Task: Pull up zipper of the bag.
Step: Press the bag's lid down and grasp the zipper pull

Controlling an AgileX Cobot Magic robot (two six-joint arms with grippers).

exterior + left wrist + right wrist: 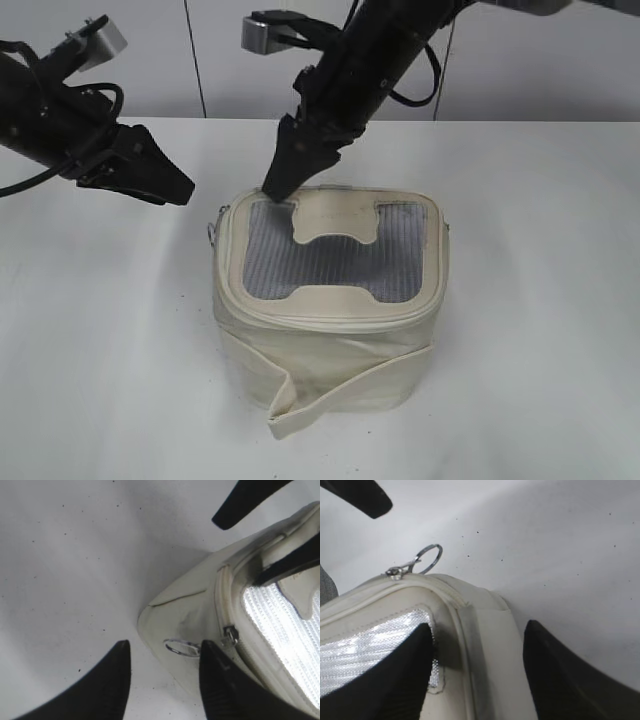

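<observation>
The cream-white bag (pixel 330 350) stands mid-table, its grey mesh top facing up. The zipper track (pixel 232 285) runs round the top rim. A silver slider (pixel 231 634) with its ring pull (pixel 181 647) hangs at the bag's left side. My left gripper (pixel 178 190) is open, left of the bag; in the left wrist view (pixel 165 643) the ring lies just ahead between its fingertips, untouched. My right gripper (pixel 278 188) is open and straddles the bag's back-left corner (pixel 480 625), one finger on the mesh, one outside. The slider and ring (pixel 427 559) show beyond it.
The white table (pixel 100 350) surrounds the bag. A loose cream band (pixel 300 400) sags at the bag's front. A white wall rises behind the table.
</observation>
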